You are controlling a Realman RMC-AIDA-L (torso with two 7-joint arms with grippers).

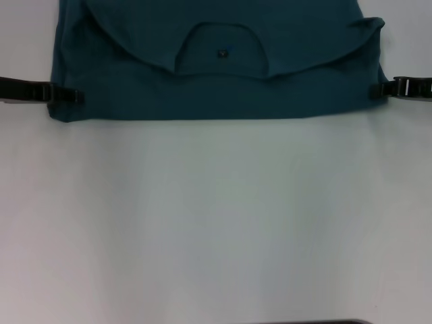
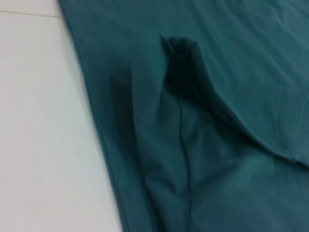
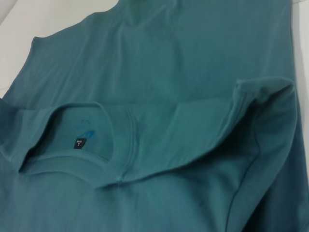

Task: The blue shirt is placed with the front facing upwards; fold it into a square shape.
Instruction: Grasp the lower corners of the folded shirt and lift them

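Observation:
The blue shirt (image 1: pixel 216 94) lies across the far part of the white table, and its far end runs out of view. Its upper part is folded toward me, so the round collar (image 1: pixel 219 50) with a small dark label faces up. My left gripper (image 1: pixel 74 96) rests low at the shirt's left edge, its tip over the cloth. My right gripper (image 1: pixel 383 88) touches the right edge. The right wrist view shows the collar (image 3: pixel 72 140), the label (image 3: pixel 79 143) and a raised fold of sleeve (image 3: pixel 263 89). The left wrist view shows a puckered ridge of the shirt (image 2: pixel 181 53).
The white table (image 1: pixel 216 216) stretches bare from the shirt's near edge to me. A thin dark strip (image 1: pixel 324 322) shows at the very front. In the left wrist view the table (image 2: pixel 38 121) borders the shirt's side hem.

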